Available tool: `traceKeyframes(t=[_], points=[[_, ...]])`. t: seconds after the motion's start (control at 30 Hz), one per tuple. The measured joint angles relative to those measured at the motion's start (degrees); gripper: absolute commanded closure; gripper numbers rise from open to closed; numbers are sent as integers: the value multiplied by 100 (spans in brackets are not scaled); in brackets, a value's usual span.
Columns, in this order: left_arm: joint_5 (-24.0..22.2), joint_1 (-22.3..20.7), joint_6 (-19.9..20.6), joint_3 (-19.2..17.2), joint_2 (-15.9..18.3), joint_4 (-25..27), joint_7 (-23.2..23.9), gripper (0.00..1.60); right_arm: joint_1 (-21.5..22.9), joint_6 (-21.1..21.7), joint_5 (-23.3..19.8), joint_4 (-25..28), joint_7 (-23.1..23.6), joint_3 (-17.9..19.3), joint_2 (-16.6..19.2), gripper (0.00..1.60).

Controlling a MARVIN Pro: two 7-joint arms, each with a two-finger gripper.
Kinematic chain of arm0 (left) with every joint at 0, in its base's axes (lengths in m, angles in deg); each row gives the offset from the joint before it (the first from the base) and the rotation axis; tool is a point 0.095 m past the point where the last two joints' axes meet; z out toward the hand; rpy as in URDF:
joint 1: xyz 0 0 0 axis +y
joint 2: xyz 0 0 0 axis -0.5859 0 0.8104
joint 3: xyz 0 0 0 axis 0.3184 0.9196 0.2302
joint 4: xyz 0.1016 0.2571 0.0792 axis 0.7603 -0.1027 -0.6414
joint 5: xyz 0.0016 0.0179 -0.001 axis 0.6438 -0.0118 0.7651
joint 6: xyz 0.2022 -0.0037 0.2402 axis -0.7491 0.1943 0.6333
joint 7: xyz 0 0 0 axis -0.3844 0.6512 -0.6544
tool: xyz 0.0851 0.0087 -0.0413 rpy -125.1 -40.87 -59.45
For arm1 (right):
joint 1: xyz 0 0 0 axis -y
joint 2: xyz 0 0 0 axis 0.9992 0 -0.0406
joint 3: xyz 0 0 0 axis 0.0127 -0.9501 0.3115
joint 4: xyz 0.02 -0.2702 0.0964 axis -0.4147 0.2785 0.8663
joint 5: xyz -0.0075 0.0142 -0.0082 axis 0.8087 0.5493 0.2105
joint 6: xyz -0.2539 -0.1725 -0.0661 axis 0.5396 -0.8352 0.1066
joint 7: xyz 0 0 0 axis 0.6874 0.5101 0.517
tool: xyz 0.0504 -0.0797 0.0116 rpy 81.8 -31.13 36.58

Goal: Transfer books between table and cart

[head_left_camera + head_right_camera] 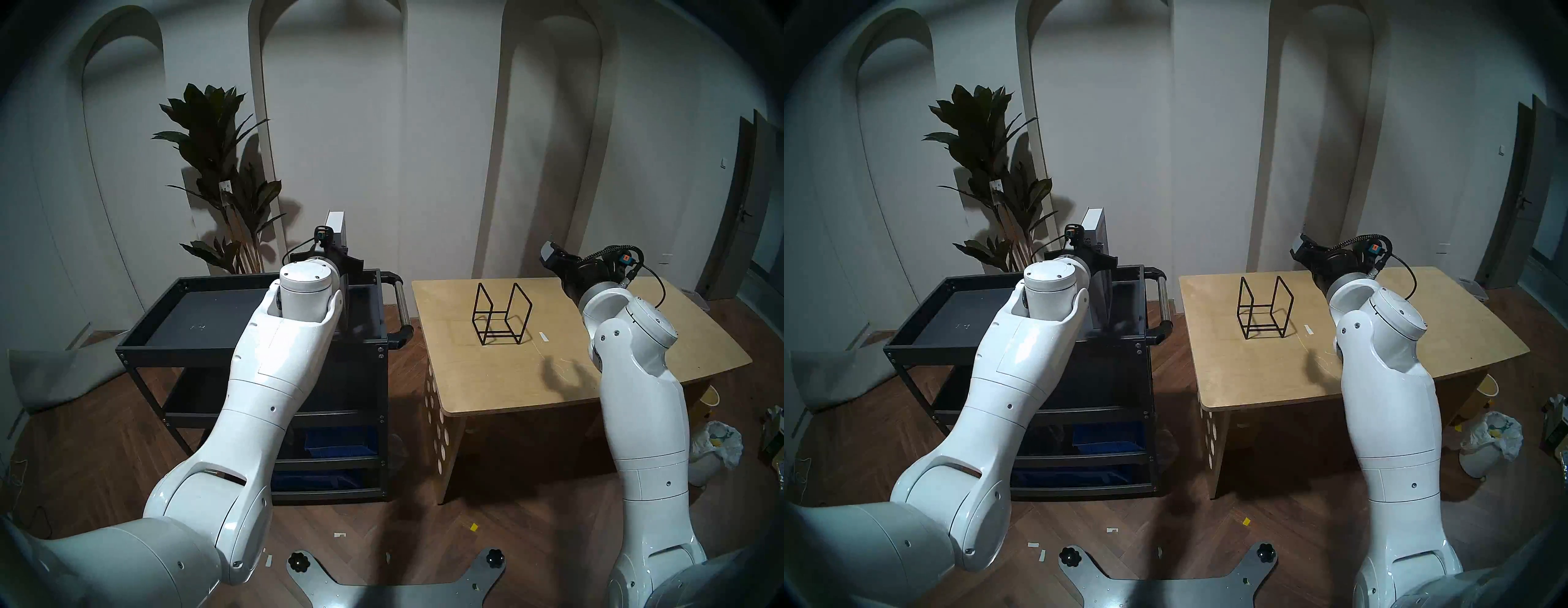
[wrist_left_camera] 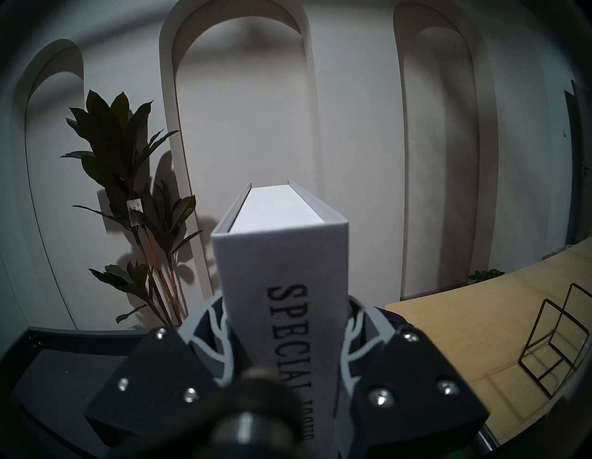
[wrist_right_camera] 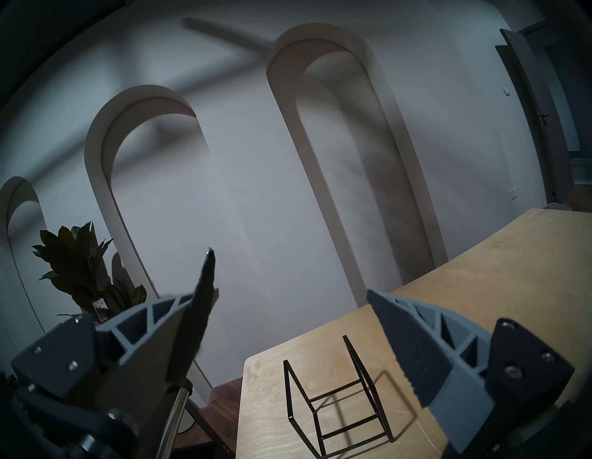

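The book stands upright at the right end of the cart's top tray. It has a grey spine printed "SPECIAL" and white page edges. My left gripper is shut on its spine from the near side; it also shows in the head view. My forearm hides the book's lower end, so I cannot tell if it rests on the tray. My right gripper is open and empty, held above the back right of the plywood table.
A black wire rack stands on the table's left part. The cart's side handle faces the table across a narrow gap. Blue bins sit on lower cart shelves. A plant stands behind the cart; a bagged bin is at the right.
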Motion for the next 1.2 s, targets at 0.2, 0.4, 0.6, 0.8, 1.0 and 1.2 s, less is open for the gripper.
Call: traceKeyframes(t=[0.2, 0.4, 0.6, 0.8, 1.0, 1.2], points=[[-18, -107, 91, 5, 13, -100, 57, 143, -5, -12, -1, -2, 22, 0, -11, 0], [8, -123, 171, 54, 51, -74, 76, 107, -5, -13, -1, 0, 27, -4, -39, 0], [38, -121, 251, 74, 96, -37, 80, 88, -3, -13, 0, 2, 27, -13, -75, 0], [56, -101, 319, 78, 125, -9, 82, 7, 7, -21, 13, -6, 26, -61, -108, 0], [64, -25, 375, 67, 140, -19, 33, 0, 16, -42, 42, -6, 26, -122, -140, 0], [67, 17, 369, 40, 140, 5, -29, 0, 30, -61, 94, -4, 24, -165, -162, 0]])
